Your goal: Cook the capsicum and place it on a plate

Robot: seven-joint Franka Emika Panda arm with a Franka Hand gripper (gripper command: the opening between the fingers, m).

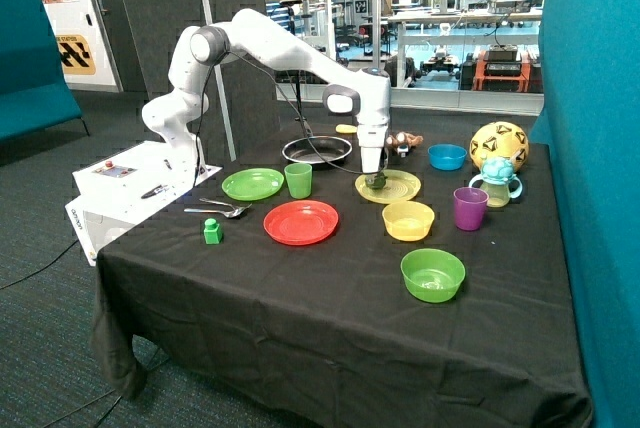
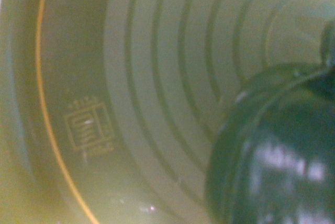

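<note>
The capsicum (image 1: 377, 182), a small dark green lump, lies on a yellow plate (image 1: 403, 188) near the back of the table. My gripper (image 1: 374, 175) points straight down and sits right at the capsicum's top. In the wrist view the capsicum (image 2: 272, 150) fills one corner, very close, over the yellow plate's ringed surface (image 2: 131, 77). Whether the gripper holds it does not show. The bright green plate (image 1: 252, 184) lies apart, beyond a green cup (image 1: 298, 180) toward the robot's base, with nothing on it.
A black frying pan (image 1: 317, 150) sits to the left of and a little behind the yellow plate. A red plate (image 1: 301, 222), a yellow bowl (image 1: 408, 219), a green bowl (image 1: 433, 274), a purple cup (image 1: 470, 208), a blue bowl (image 1: 447, 156), cutlery (image 1: 218, 210) and a green block (image 1: 212, 231) surround it.
</note>
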